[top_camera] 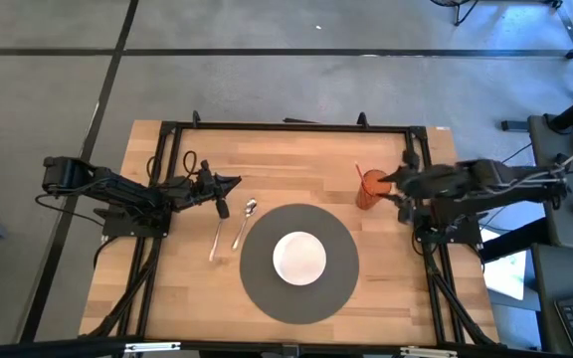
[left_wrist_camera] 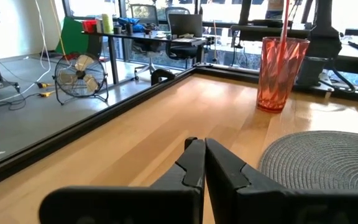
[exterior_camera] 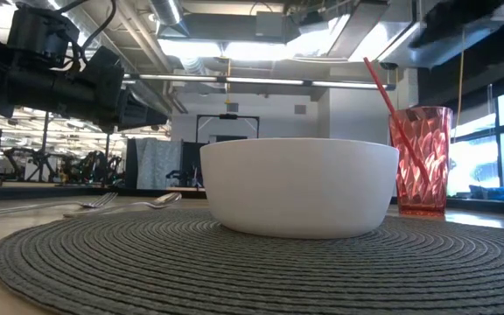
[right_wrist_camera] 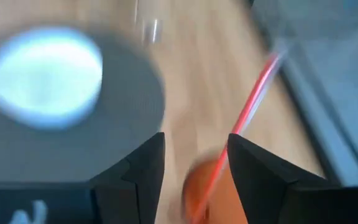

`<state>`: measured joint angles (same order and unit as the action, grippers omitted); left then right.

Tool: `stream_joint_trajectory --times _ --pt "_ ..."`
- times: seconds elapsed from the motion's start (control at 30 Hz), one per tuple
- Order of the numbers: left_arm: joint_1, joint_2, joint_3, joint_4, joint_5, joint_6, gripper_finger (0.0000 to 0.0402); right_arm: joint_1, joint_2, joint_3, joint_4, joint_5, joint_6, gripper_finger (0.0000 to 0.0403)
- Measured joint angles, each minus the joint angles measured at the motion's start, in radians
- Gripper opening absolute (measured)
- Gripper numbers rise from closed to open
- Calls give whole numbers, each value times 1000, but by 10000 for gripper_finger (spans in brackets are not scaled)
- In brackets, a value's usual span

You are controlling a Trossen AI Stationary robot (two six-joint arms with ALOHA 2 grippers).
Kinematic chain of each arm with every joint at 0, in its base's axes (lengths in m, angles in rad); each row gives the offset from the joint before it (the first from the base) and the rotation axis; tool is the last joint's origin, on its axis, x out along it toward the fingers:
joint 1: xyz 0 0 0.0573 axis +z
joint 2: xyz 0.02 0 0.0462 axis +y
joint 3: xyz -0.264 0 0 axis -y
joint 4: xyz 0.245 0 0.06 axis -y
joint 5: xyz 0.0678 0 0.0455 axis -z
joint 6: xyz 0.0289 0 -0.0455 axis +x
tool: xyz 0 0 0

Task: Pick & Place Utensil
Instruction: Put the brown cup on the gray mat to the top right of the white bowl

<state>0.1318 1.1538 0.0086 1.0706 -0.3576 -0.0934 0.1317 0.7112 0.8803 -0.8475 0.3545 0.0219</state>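
Observation:
A silver spoon (top_camera: 245,221) and a silver fork (top_camera: 217,235) lie flat on the wooden table, left of a round grey placemat (top_camera: 338,288). A white bowl (top_camera: 298,257) stands on the mat. My left gripper (top_camera: 229,183) is shut and empty, just beyond the far ends of the two utensils; its closed fingers show in the left wrist view (left_wrist_camera: 202,152). My right gripper (top_camera: 394,185) is open beside a red tumbler (top_camera: 371,189) with a red straw (right_wrist_camera: 253,99). In the right wrist view the tumbler (right_wrist_camera: 205,186) and straw lie between its fingers, with no touch visible.
The tumbler stands on the bare wood at the mat's far right edge (exterior_camera: 420,162). The bowl (exterior_camera: 300,185) fills the middle of the mat. Black frame rails run along the table's far and side edges (top_camera: 286,126). Bare wood lies left of the utensils.

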Motion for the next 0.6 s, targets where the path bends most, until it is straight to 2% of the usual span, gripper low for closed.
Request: stream_joint_trajectory --times 0.1,0.2,0.4,0.6 --pt "0 0 0 0 0 0 6 16 121 95 -217 -8 70 175" --pt "0 0 0 0 0 -3 6 17 225 141 -344 -10 121 175" --pt "0 0 0 -1 8 -16 6 17 320 162 -389 -9 125 175" --pt "0 0 0 -6 10 -17 6 17 344 162 -412 -33 127 175"
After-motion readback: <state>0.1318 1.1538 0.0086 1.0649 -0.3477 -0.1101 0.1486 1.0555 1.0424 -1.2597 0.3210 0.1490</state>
